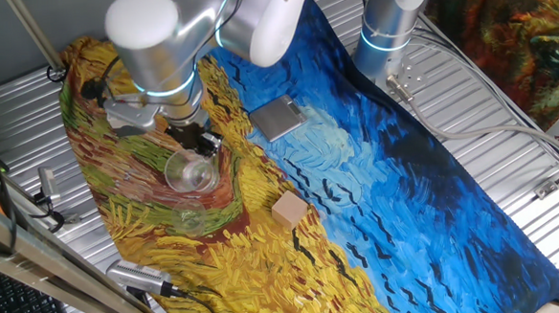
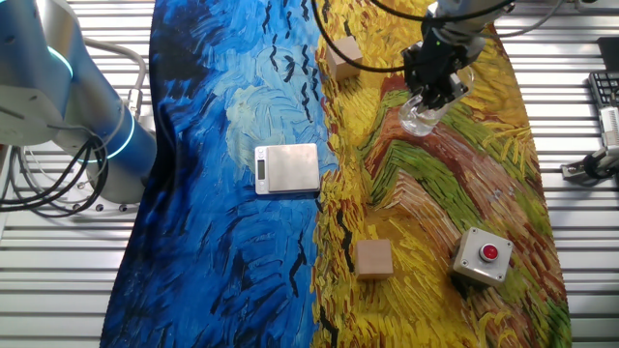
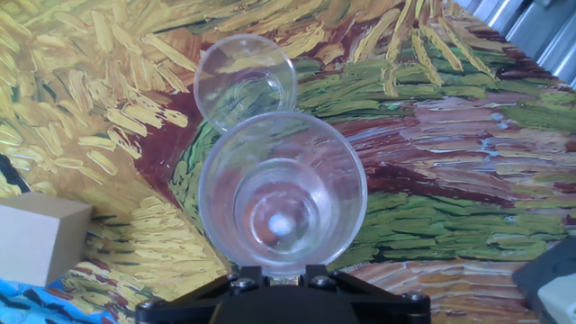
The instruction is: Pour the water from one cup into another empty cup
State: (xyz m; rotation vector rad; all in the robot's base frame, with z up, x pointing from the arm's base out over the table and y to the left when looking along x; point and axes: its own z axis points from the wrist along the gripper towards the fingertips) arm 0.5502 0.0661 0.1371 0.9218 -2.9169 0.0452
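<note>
Here the gripper (image 3: 281,274) pinches the tumbler (image 3: 282,191) (smaller cup (image 3: 246,81) just beyond).

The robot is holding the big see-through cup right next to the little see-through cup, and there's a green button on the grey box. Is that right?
Almost. The button on the grey box is red, not green; the other fixed view shows it. The rest holds: in the hand view the gripper holds the big see-through cup right next to the little see-through cup.
</note>
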